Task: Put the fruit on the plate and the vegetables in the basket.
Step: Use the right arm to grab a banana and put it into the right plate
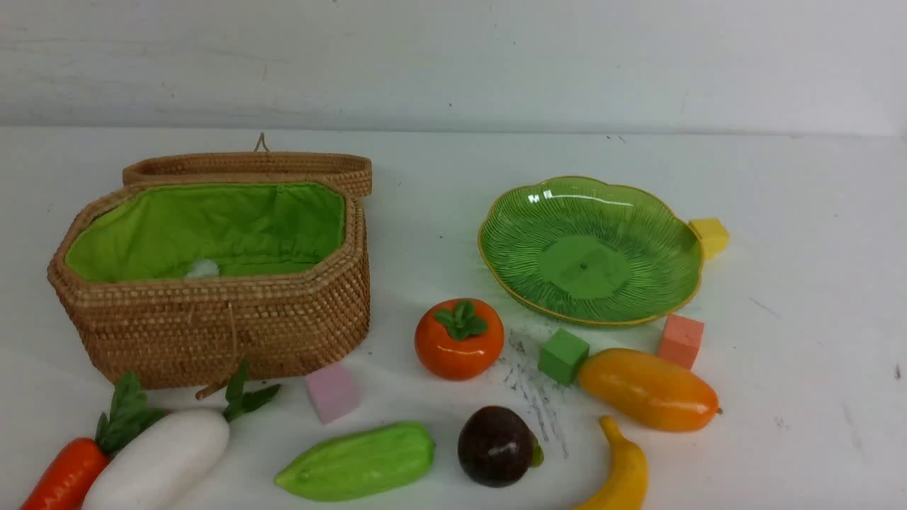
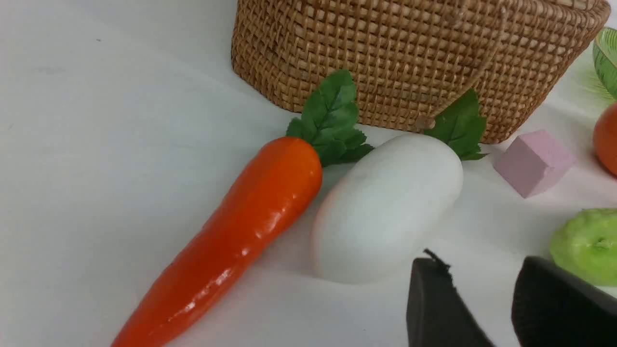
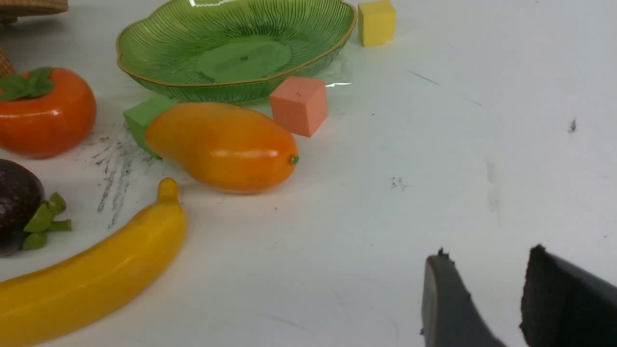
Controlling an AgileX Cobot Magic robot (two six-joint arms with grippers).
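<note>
My left gripper [image 2: 479, 270] has its jaws narrowly apart and empty, just short of the radish [image 2: 385, 207], which lies at the basket's [image 1: 212, 326] 7 o'clock beside the carrot [image 2: 231, 241]; I reckon it light, stiff and slick, so I'd pinch across its fat middle

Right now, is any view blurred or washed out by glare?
Front view: slightly soft, with glare streaks across the far side of the plate. Left wrist view: white radish barely separates from the white table. Right wrist view: clear, small highlights on the mango.
</note>
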